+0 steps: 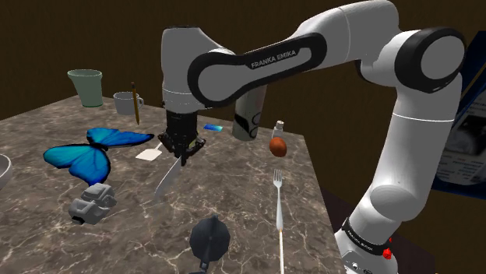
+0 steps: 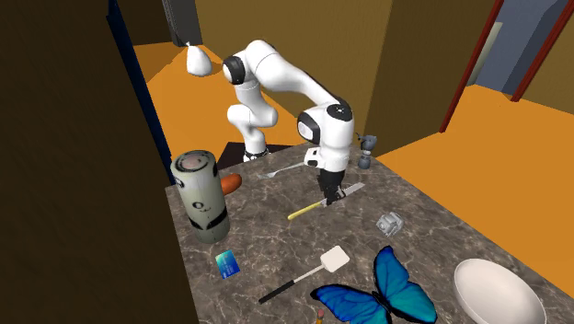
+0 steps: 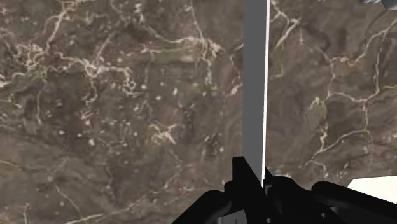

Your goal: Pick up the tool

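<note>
Knife (image 1: pixel 167 180) is clamped between the fingers of the gripper (image 1: pixel 183 156), above the middle of the marble table (image 1: pixel 234 187). In the shoulder view its grey blade slants down from the fingers toward the table; I cannot tell if the tip touches the marble. A white spatula (image 1: pixel 149 153) lies just beside the gripper, and a blue butterfly (image 1: pixel 89 156) lies farther to this view's left. A fork (image 1: pixel 278 198) lies well apart on the right.

In the second exterior view the gripper (image 2: pixel 331 195) holds the knife (image 2: pixel 305 210) about the middle: the yellow handle sticks out to this view's left and the blade to the right. The spatula (image 2: pixel 331 260) and the butterfly (image 2: pixel 386 295) are nearer to the camera.

In the wrist view the grey blade (image 3: pixel 255 83) runs straight away from the gripper (image 3: pixel 257 178). The black fingers (image 3: pixel 238 175) are closed on it from both sides, over the table (image 3: pixel 114 114).
</note>
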